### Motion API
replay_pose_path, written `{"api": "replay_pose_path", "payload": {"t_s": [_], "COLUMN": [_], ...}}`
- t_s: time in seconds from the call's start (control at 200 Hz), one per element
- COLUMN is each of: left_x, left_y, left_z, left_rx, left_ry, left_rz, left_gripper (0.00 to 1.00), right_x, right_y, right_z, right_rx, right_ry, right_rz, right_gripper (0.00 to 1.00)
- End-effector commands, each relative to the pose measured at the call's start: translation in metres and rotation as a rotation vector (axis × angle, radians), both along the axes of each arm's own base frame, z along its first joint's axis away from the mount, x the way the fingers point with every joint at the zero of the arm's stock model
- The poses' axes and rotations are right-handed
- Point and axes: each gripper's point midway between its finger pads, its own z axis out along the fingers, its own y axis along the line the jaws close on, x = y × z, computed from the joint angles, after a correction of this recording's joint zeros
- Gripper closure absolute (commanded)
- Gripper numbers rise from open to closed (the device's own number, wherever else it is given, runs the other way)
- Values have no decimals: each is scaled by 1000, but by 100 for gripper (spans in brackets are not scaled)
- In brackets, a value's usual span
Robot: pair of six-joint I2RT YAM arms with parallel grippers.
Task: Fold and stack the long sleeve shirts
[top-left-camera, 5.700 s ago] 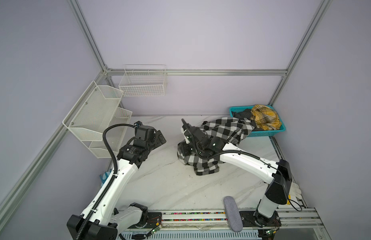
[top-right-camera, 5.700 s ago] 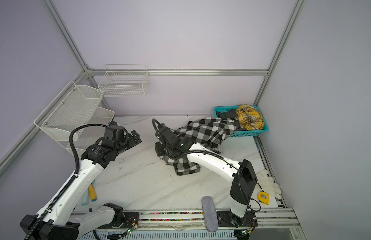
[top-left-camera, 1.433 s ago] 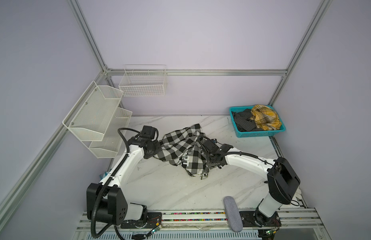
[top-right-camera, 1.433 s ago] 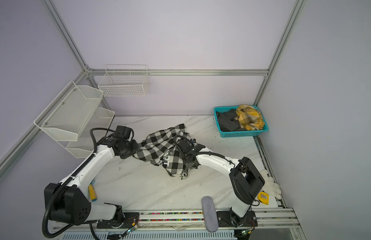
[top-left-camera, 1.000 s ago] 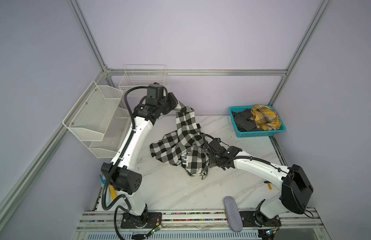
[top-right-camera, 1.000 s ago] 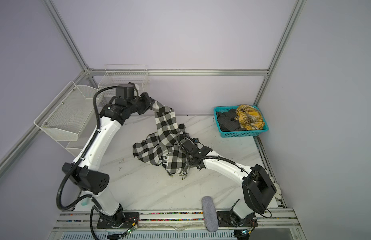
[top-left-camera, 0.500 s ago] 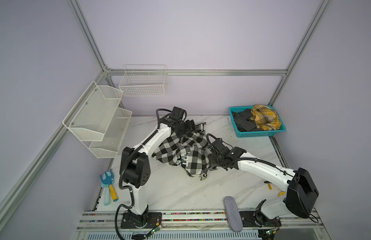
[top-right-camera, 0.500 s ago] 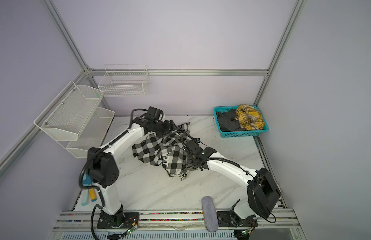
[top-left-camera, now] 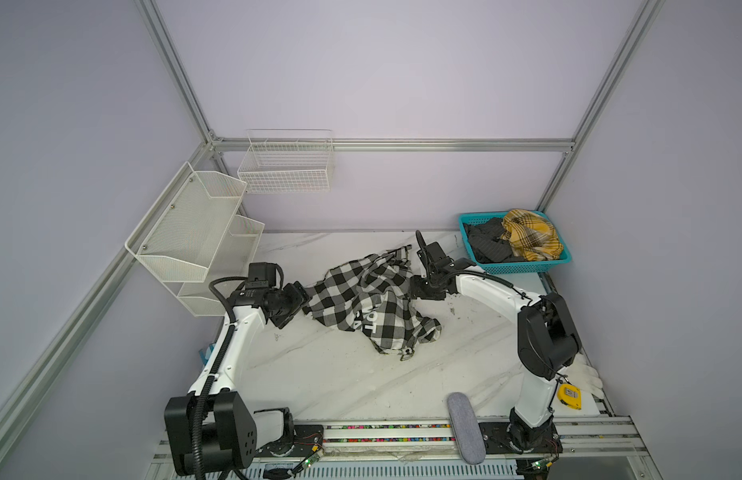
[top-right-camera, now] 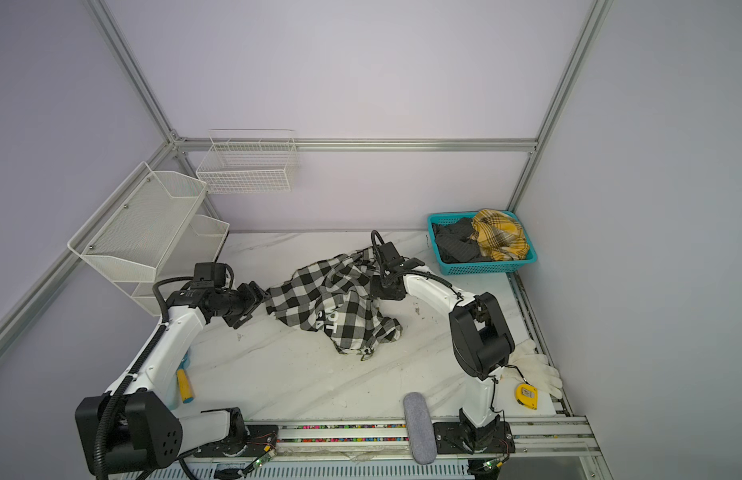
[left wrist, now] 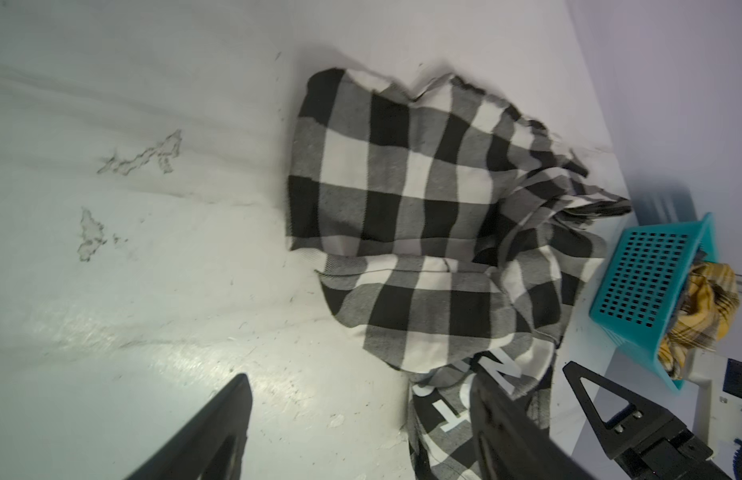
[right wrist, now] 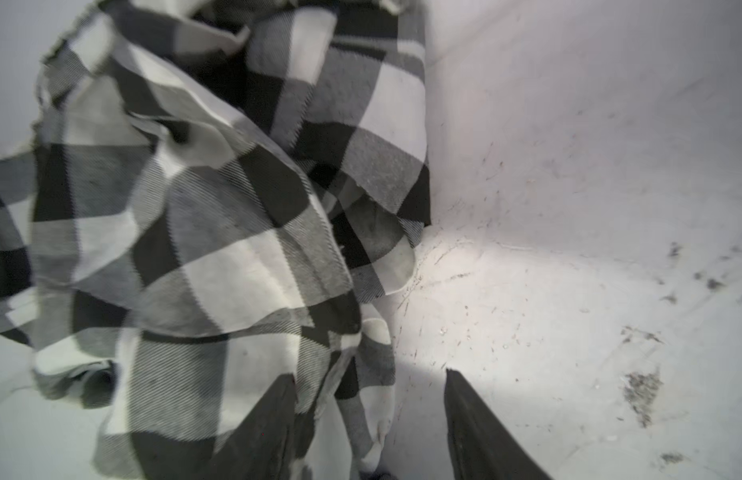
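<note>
Both hands are spread and hold nothing. Your left hand (top-left-camera: 299, 305) sits just beside the left edge of the check shirt (top-left-camera: 369, 299), and your right hand (top-left-camera: 417, 289) is against its far right edge. The shirt lies crumpled mid-worktop (top-left-camera: 340, 374), its sleeves lost in the heap.

If you close now, you will likely pinch several bunched layers at once. A lift would then drag the whole pile instead of spreading it.

The right wrist view shows cloth draped against one finger (right wrist: 252, 440), where it could snag; the top views hide this. The left wrist view shows mostly bare worktop between its fingers. Only the top views show the shirt's full outline. They also show the yellow plaid shirt (top-left-camera: 527, 237) and the dark grey shirt (top-left-camera: 485, 245) in the basket (top-left-camera: 523, 267), side by side.
</note>
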Motion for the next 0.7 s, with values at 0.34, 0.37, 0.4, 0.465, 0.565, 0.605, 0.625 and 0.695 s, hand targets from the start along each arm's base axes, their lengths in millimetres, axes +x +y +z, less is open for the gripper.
{"api": "replay_pose_path", "payload": {"t_s": [0.34,0.37,0.4,0.465,0.565,0.605,0.625,0.695], "left_x": [12,13,14,16,14,13,12,11], "left_y": [5,6,5,5,6,6,7,7], "left_z": [-36,-37,-39,-42,-46,-49,-50,-53], "left_rx": [-47,-49,-54,-59,-58,-59,-57,-63], "left_ry": [40,45,48,54,63,68,70,72], "left_rz": [6,9,10,13,21,24,26,34], "left_gripper": [16,16,16,16,16,16,16,16], "right_x": [-33,-33,-32,-34,-36,-37,-37,-34], "right_y": [24,26,28,31,32,30,28,22], "right_z": [5,5,5,3,0,-4,-5,-6], "right_rx": [57,47,35,5,-19,-35,-41,-79], "right_ry": [45,44,42,46,45,52,53,47], "right_rz": [108,111,115,125,125,120,116,101], "right_gripper": [42,42,42,40,40,43,47,63]}}
